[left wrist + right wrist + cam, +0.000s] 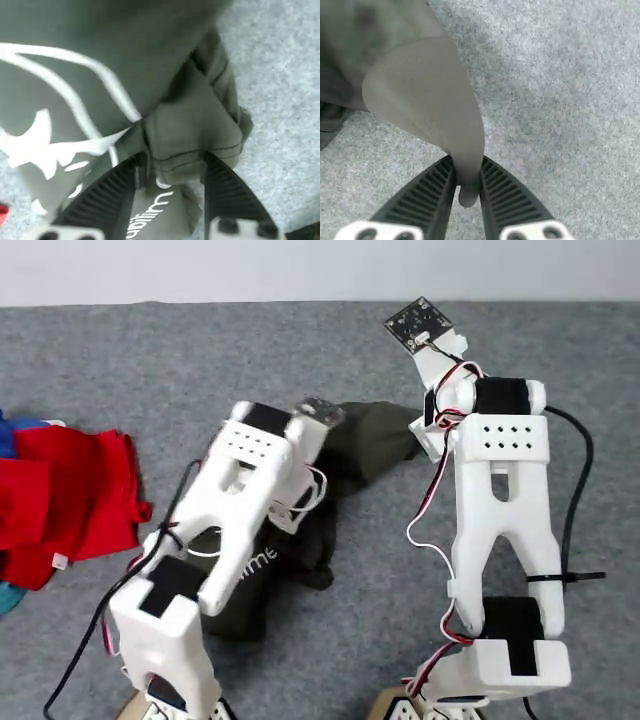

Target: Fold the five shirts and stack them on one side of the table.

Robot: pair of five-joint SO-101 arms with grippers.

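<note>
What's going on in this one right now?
Both arms are on one dark green shirt in the middle of the table. The left gripper is open around a hemmed edge of it, and the right gripper pinches another fold. Red clothing lies bunched on the table's left side.

One shirt (370,440) lies central on the table (200,350), shirt pile (70,500) well left.

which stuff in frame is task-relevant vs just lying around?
Job:
- dark green shirt, clamped by right gripper
- red shirt
- blue shirt
- teal cloth, probably a shirt

Not job:
- grey table cover
</note>
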